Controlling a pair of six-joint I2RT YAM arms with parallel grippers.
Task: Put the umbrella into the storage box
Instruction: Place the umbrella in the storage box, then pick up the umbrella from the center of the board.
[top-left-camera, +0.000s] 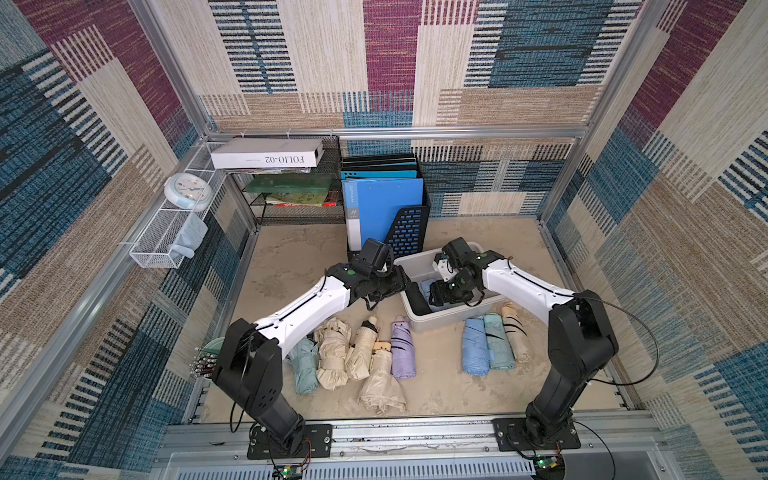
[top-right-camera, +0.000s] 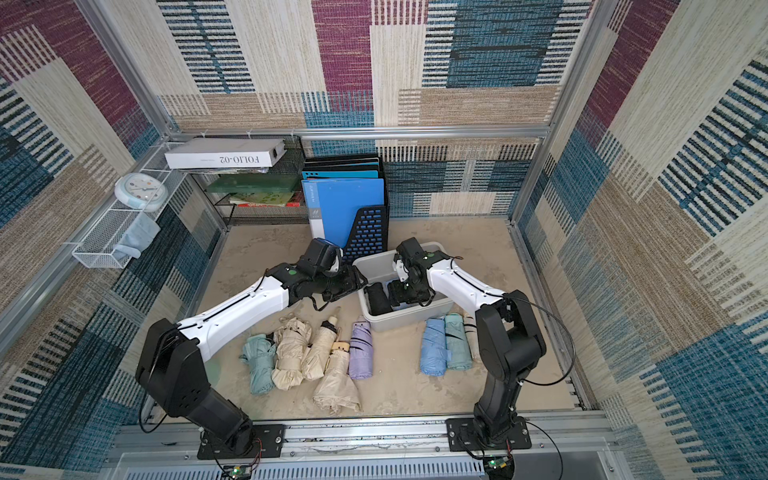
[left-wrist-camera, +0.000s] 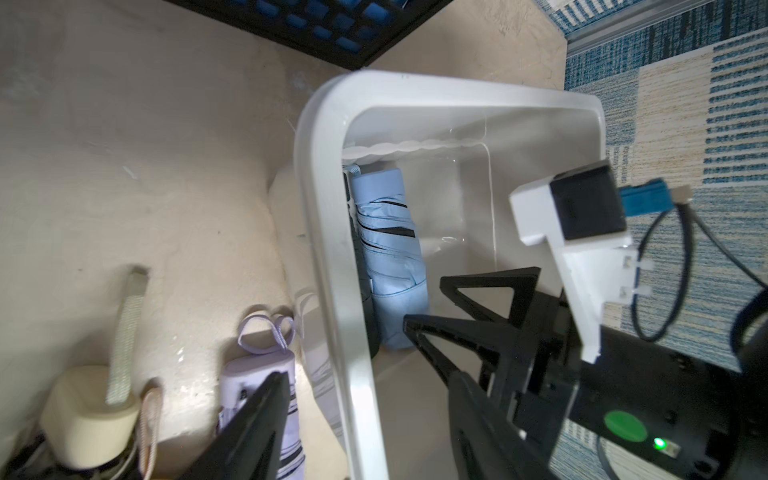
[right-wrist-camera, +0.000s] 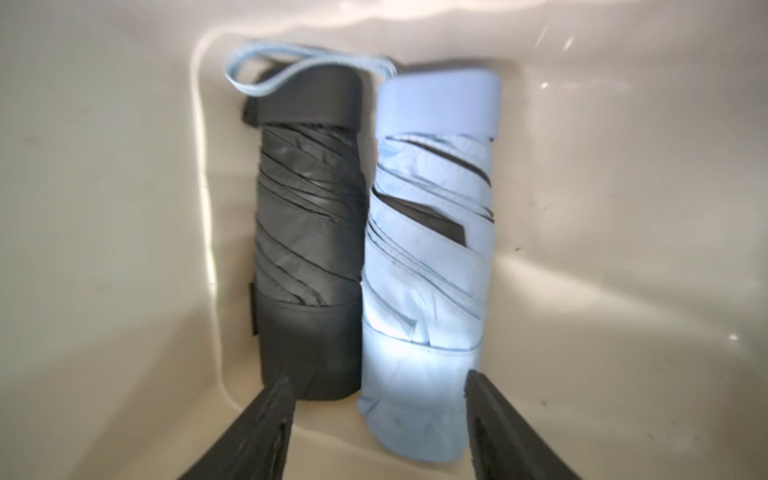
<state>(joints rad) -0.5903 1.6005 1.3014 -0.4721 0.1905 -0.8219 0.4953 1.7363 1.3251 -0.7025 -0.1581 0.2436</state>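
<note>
Right gripper (right-wrist-camera: 378, 378) open over blue umbrella (right-wrist-camera: 428, 270), which lies in box (right-wrist-camera: 104, 208).
Centre frame, beside black umbrella (right-wrist-camera: 307, 232); left gripper (left-wrist-camera: 368, 376) open astride rim (left-wrist-camera: 328, 232). Placement looks done; next, lift clear.

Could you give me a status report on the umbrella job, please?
Left claw open, over the storage box rim. Right claw open inside, straddling the light blue umbrella. Umbrella lying in box, beside a black umbrella.
</note>
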